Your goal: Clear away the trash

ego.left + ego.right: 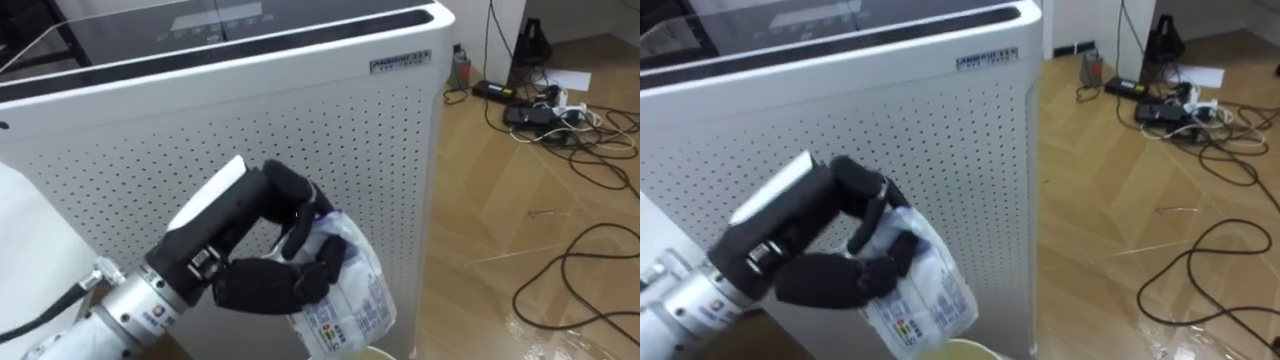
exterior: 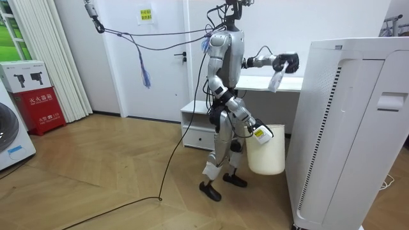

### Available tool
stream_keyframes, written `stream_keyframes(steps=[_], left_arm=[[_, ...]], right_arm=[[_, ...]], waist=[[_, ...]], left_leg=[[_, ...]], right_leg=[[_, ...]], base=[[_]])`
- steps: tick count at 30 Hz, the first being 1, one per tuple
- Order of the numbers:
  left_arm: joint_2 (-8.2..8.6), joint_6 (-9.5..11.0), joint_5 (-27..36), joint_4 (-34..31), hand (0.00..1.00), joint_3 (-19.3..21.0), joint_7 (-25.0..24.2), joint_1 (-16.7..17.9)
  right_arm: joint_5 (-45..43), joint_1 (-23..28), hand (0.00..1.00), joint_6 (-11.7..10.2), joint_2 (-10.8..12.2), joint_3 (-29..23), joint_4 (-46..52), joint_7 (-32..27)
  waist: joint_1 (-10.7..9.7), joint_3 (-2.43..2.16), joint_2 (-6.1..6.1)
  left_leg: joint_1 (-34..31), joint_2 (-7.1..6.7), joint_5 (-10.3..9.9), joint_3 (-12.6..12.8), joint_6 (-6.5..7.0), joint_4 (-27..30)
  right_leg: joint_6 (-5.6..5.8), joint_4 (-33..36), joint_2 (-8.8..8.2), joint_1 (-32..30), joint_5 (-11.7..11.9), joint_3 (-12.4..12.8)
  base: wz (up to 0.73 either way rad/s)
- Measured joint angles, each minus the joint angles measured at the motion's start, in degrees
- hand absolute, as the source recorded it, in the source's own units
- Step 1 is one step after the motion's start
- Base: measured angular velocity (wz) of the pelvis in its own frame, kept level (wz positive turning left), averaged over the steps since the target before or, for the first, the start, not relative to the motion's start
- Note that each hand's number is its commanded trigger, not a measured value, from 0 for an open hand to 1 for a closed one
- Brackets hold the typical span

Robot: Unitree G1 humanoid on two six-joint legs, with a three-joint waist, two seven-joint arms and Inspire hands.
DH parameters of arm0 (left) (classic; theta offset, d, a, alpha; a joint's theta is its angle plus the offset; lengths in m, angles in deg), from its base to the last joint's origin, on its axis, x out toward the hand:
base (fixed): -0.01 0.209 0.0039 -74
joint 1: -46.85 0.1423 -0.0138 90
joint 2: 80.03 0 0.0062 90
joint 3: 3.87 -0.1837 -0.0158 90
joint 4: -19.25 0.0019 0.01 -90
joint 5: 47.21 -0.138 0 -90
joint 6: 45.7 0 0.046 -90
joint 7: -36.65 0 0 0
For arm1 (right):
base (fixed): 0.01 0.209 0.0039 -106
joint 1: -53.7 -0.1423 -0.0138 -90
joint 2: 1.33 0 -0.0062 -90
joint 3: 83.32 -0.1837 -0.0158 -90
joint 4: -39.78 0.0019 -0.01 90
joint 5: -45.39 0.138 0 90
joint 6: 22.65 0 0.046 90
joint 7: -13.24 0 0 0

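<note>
My left hand [image 1: 265, 270] is raised in front of me, its dark fingers curled round a crumpled clear plastic wrapper [image 1: 350, 290] with blue print. The wrapper hangs down from the hand [image 1: 830, 275], just above the pale rim of a bucket [image 1: 365, 352] at the bottom edge. In the room view the left hand [image 2: 287, 62] holds the wrapper [image 2: 276, 80] out at chest height. My right hand [image 2: 255, 132] hangs low and carries the white bucket [image 2: 267, 156] off the floor beside my legs.
A tall white perforated air purifier [image 1: 300, 130] stands right before me, close to the hand. Cables and a power strip [image 1: 560, 115] lie on the wooden floor to the right. In the room view a white desk [image 2: 255, 84] stands behind me and a red box [image 2: 35, 96] at the left.
</note>
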Motion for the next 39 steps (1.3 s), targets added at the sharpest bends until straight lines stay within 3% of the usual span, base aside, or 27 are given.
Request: stream_keyframes(steps=[2,4,8,10,13,18,24,25,26,27,39], left_arm=[[0.0,0.0,-0.6,3.0,1.0,-1.2,0.1,-0.46],[0.28,0.02,-1.55,5.25,1.0,-2.42,0.25,-1.7],[0.71,0.64,-1.63,8.62,1.0,-4.56,1.27,-4.53],[2.19,1.01,-2.5,11.18,1.0,-4.84,1.37,-6.03],[2.83,1.23,-2.61,16.64,1.0,-7.42,1.43,-7.5],[3.08,1.25,-4.02,24.95,1.0,-10.66,3.06,-8.15],[4.11,1.25,-5.22,29.28,0.96,-10.84,4.89,-8.18],[4.11,1.26,-5.21,29.48,0.69,-10.84,5.0,-8.2],[4.14,1.26,-5.21,29.58,0.53,-10.84,5.1,-8.2],[4.18,1.28,-5.33,29.75,0.0,-10.86,5.17,-8.21],[4.07,1.92,-13.91,35.47,0.0,-11.12,5.3,-8.66]], right_arm=[[0.01,-1.56,1.0,-0.42,-0.11,0.65,-1.16,-0.59],[0.1,-3.61,1.0,-1.57,-0.15,1.08,-3.37,-0.99],[0.21,-6.87,1.0,-2.62,0.56,1.66,-8.74,-1.66],[0.12,-7.93,1.0,-2.62,1.06,1.65,-9.04,-2.37],[0.16,-9.28,1.0,-2.66,1.98,1.96,-9.06,-3.06],[0.05,-11.82,1.0,-3.15,2.9,3.27,-10.3,-4.0],[0.19,-13.09,1.0,-3.17,3.5,3.25,-10.29,-4.04],[0.19,-13.09,1.0,-3.18,3.53,3.25,-10.29,-4.0],[0.19,-13.09,1.0,-3.18,3.54,3.25,-10.29,-3.97],[0.19,-13.09,1.0,-3.18,3.62,3.25,-10.3,-3.88],[0.46,-13.15,1.0,-3.27,3.68,3.44,-10.84,-3.31]], waist=[[0.03,0.24,-0.11],[-0.05,0.76,-0.13],[-0.04,0.93,-0.13],[0.16,0.96,-0.16],[0.16,1.11,-0.38],[-0.07,1.67,-1.24],[0.05,1.66,-1.49],[-0.02,1.62,-1.55],[-0.04,1.6,-1.57],[-0.14,1.6,-1.58],[-0.07,1.58,-1.62]], left_leg=[[-1.07,0.04,0.28,-0.08,0.01,0.01],[-2.1,0.06,0.55,-0.18,0.02,-0.06],[-3.5,0.09,0.92,-0.36,0.01,-0.33],[-5.5,0.2,1.28,-0.38,-0.01,-0.35],[-6.87,0.24,1.47,-0.38,-0.02,-0.39],[-8.38,0.64,1.62,0.24,-0.1,-0.33],[-9.58,0.89,1.91,1.01,0.09,-0.23],[-9.57,0.92,1.93,1.07,0.1,-0.22],[-9.57,0.94,1.94,1.09,0.11,-0.22],[-9.57,0.94,1.96,1.05,0.1,-0.19],[-9.84,0.88,2.47,0.25,0.06,0.06]], right_leg=[[0.0,0.45,-0.01,-1.28,0.0,0.01],[-0.08,0.42,0.05,-2.29,0.11,-0.03],[-0.13,0.34,0.16,-3.69,0.35,-0.17],[-0.17,1.33,0.18,-5.94,0.36,-0.03],[-0.17,2.2,0.13,-7.88,0.35,-0.01],[-0.12,3.2,0.18,-9.98,0.31,0.29],[-0.37,3.42,0.32,-11.44,0.46,1.21],[-0.37,3.52,0.31,-11.49,0.46,1.28],[-0.37,3.58,0.31,-11.52,0.46,1.32],[-0.37,3.65,0.31,-11.53,0.46,1.25],[-0.38,4.2,0.32,-11.63,0.47,0.15]], base=[[0.05],[0.0],[0.0],[0.0],[0.0],[-0.07],[-0.07],[0.0],[0.0],[0.0],[0.03]])
